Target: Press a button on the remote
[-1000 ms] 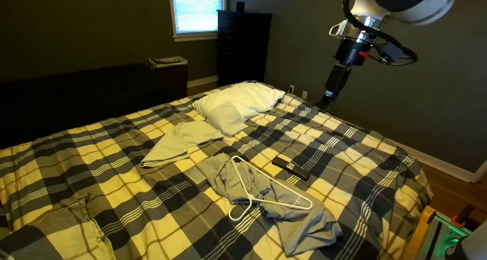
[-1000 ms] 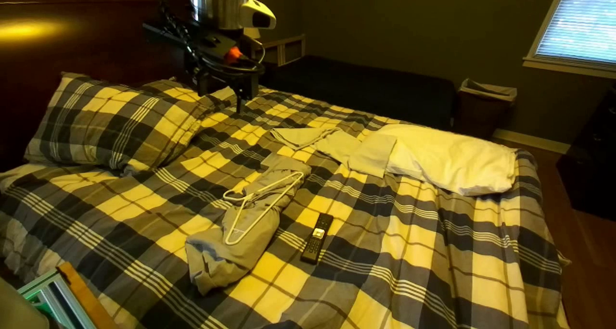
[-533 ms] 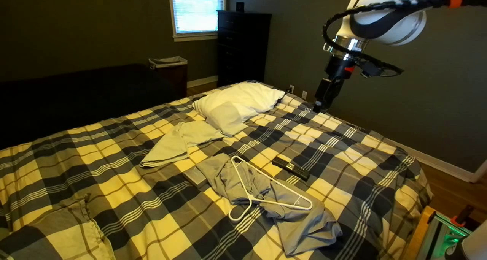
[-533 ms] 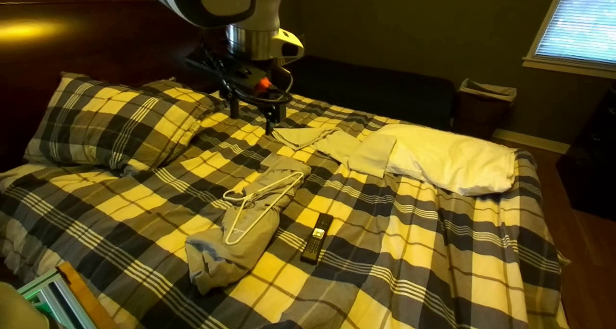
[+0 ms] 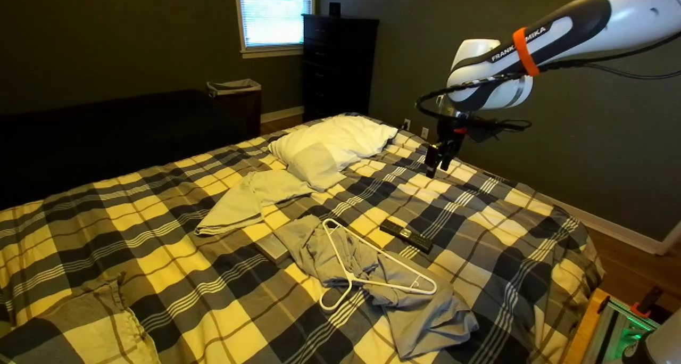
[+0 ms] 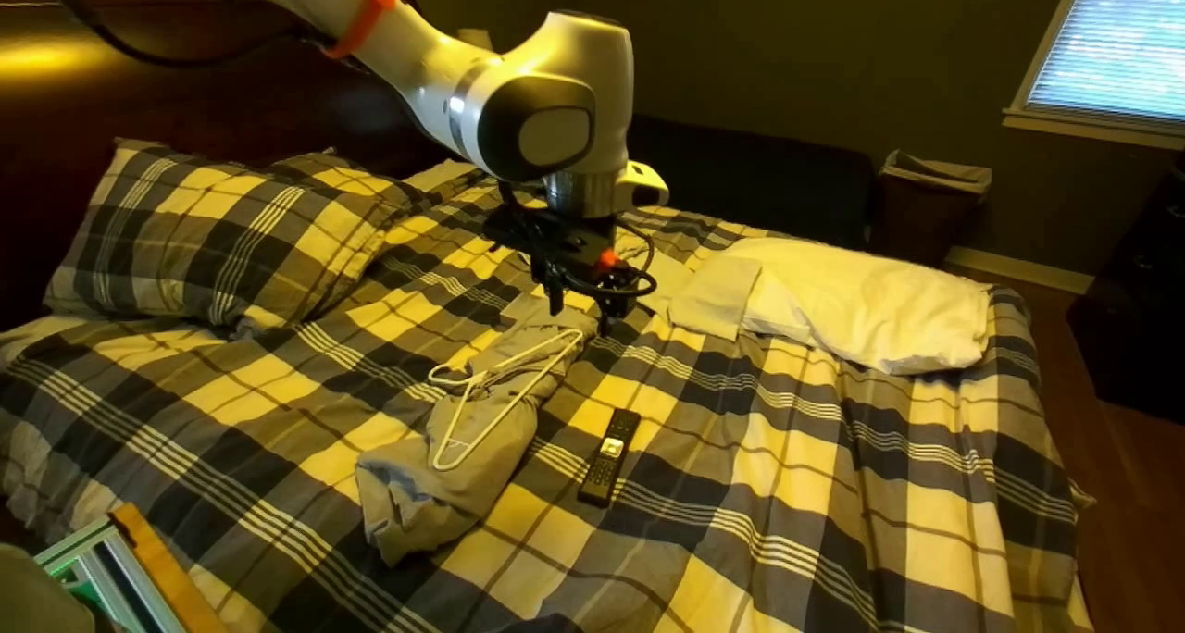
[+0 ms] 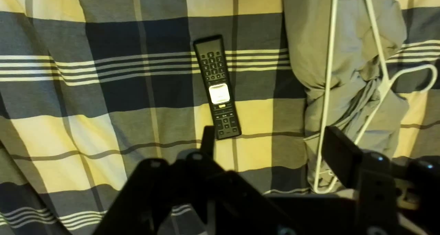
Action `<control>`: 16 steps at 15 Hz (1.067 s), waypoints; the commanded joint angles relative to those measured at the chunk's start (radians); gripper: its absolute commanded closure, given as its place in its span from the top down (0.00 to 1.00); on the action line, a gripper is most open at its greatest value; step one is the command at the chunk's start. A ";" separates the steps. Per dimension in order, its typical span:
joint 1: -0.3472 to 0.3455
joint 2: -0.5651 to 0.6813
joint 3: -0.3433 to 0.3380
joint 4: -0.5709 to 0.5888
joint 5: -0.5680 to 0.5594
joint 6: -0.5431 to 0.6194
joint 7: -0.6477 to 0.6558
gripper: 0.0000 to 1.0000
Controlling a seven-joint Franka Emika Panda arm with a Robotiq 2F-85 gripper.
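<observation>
The remote is a slim black bar with a bright panel in its middle. It lies buttons up on the plaid bed and shows in both exterior views. My gripper is open and empty, its fingers wide apart. In the wrist view the left fingertip appears beside the remote's lower end and the right one appears over the white hanger. In the exterior views the gripper hangs above the bed, apart from the remote.
A white hanger lies on a crumpled grey cloth beside the remote. A white pillow and a folded light cloth lie farther off. Plaid pillows lie near the headboard.
The arm has swung in over the bed and come down, bringing the gripper nearer to the remote. The remote, hanger and cloths have not moved.
</observation>
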 commanded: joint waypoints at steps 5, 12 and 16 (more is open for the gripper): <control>-0.025 0.295 0.018 0.158 -0.122 0.089 0.111 0.19; -0.046 0.339 0.049 0.175 -0.106 0.104 0.087 0.01; -0.048 0.326 0.048 0.175 -0.105 0.104 0.086 0.01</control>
